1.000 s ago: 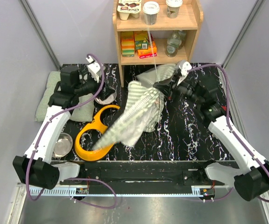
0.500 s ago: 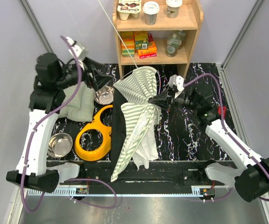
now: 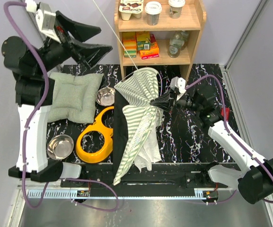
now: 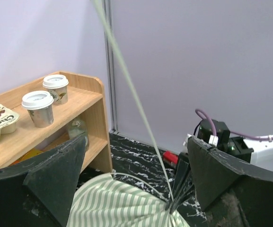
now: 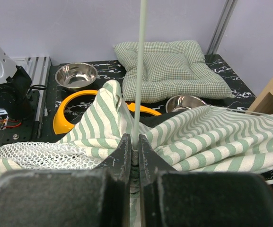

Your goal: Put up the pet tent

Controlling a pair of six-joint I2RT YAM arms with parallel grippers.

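Pet tent (image 3: 141, 113) bunched on black marbled table (image 3: 188, 137), draped from wooden shelf (image 3: 198, 21) toward near edge, right gripper (image 3: 158, 101) clenched on thin white pole (image 3: 113, 33), left gripper (image 3: 103, 39) raised high, spread wide, empty

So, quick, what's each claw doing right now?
Left gripper: open, empty.
Right gripper: closed on the pole of the tent.
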